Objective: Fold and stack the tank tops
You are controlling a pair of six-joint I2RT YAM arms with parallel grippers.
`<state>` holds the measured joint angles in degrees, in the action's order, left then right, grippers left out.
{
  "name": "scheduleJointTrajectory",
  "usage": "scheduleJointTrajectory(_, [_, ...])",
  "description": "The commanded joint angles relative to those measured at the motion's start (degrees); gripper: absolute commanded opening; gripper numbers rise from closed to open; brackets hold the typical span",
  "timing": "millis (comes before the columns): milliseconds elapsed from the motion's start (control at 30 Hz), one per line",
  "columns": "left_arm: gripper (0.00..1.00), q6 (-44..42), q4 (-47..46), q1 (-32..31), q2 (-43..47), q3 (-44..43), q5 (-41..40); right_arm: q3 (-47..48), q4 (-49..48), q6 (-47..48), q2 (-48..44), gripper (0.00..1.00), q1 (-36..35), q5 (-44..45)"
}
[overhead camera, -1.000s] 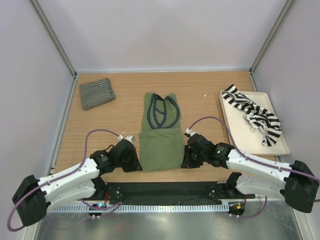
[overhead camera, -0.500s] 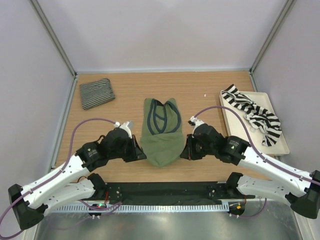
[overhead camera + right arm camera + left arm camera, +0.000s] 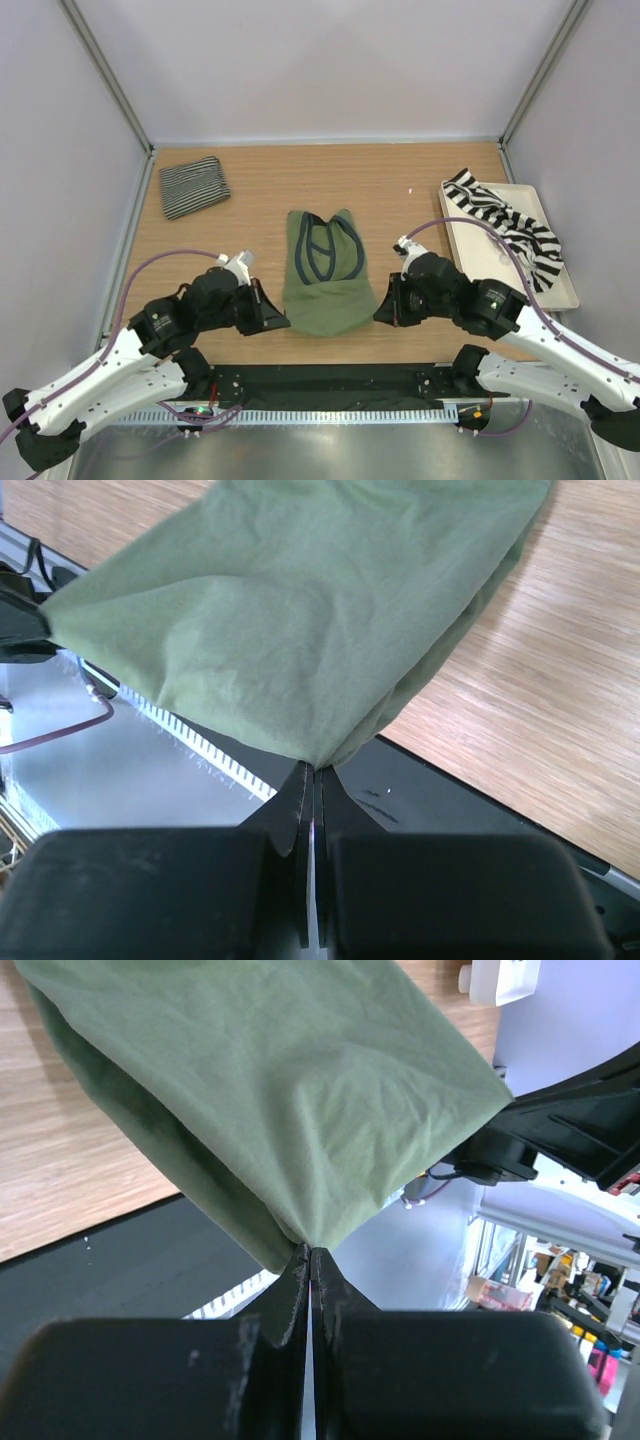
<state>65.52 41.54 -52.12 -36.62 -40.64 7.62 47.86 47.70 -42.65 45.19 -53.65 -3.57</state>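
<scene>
The olive green tank top (image 3: pixel 325 280) lies mid-table, its dark-trimmed straps at the far end and its near hem lifted off the wood. My left gripper (image 3: pixel 282 318) is shut on the hem's left corner; the cloth (image 3: pixel 300 1090) fans out from my pinched tips (image 3: pixel 308 1252). My right gripper (image 3: pixel 380 314) is shut on the hem's right corner, with the cloth (image 3: pixel 300 610) hanging from my tips (image 3: pixel 315 770). The pinstriped tank top (image 3: pixel 194 186) lies folded at the far left. The broad-striped tank top (image 3: pixel 505 228) lies crumpled on the cream tray (image 3: pixel 560 296).
The tray stands at the table's right edge. Grey walls and metal posts close in the left, right and far sides. A black strip (image 3: pixel 330 385) with the arm bases runs along the near edge.
Both grippers have risen nearly straight up with the olive hem, so the top's lower half has bunched up and lifted from the table. The other two tops have not moved.
</scene>
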Motion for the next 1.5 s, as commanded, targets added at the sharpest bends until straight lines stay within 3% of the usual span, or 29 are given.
scheduleJointTrajectory(0, [0.0, 2.95, -2.6, -0.26, 1.46, 0.92, 2.4, 4.61, 1.42, 0.55, -1.6, 0.01, -0.4, 0.76])
scheduleJointTrajectory(400, [0.0, 5.24, -11.83, 0.35, -5.91, -1.36, -0.06, 14.89, 1.78, 5.3, 7.36, 0.01, -0.32, 16.75])
scheduleJointTrajectory(633, [0.0, 5.32, -13.41, 6.66, -7.58, -4.09, 0.2, 18.32, 0.2, 7.85, 13.16, 0.01, 1.17, 22.56])
scheduleJointTrajectory(1033, [0.0, 4.53, -20.71, 18.45, -15.23, -6.2, 11.71, 22.72, -7.18, 14.79, 21.6, 0.01, 15.58, 10.62])
scheduleJointTrajectory(1467, [0.0, 3.04, -27.55, 30.14, -27.18, -10.5, 20.59, 35.46, -11.4, 18.57, 38.65, 0.01, 24.37, 4.28])
